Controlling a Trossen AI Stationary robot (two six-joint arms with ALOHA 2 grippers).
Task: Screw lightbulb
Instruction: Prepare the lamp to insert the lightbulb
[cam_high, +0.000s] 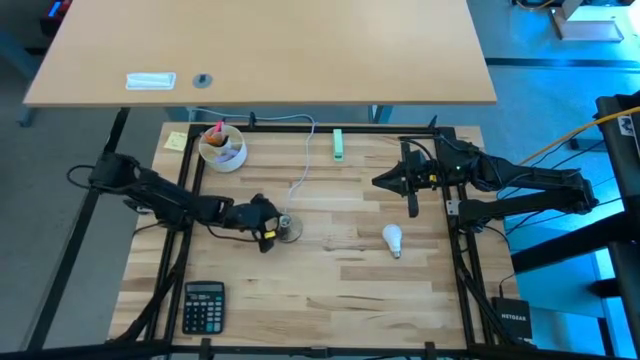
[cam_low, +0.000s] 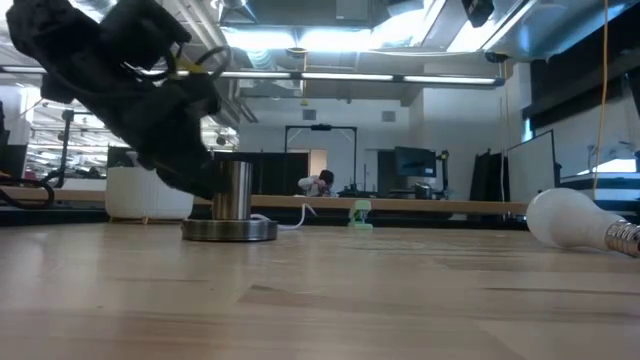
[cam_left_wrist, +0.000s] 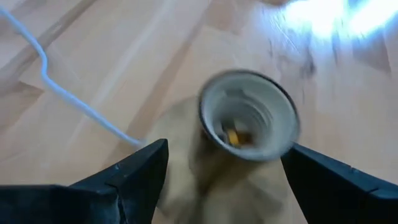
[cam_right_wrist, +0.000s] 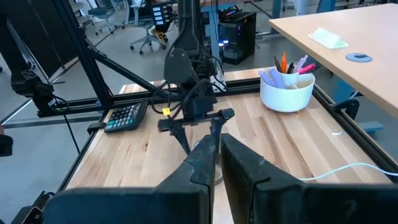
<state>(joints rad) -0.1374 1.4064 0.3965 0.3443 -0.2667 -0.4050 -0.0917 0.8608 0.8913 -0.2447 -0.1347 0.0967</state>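
The socket (cam_left_wrist: 249, 115) sits empty between the left gripper (cam_left_wrist: 221, 171)'s wide-spread jaws — nothing screwed in yet. The lightbulb (cam_high: 392, 238) lies on the table, untouched, well apart from both — right gripper (cam_high: 380, 182) closed, empty.

Looks like a robotics lab inside an open office: wooden workbench (cam_high: 330, 290) in a black metal frame (cam_right_wrist: 106, 93), office chairs (cam_right_wrist: 146, 28) and computers behind, ceiling strip lights (cam_low: 330, 40), someone at a desk (cam_low: 322, 184).

Bright overhead ceiling lights (cam_low: 300, 40) throw glare on the table (cam_left_wrist: 323, 18); the socket (cam_left_wrist: 249, 115) looks motion-blurred.
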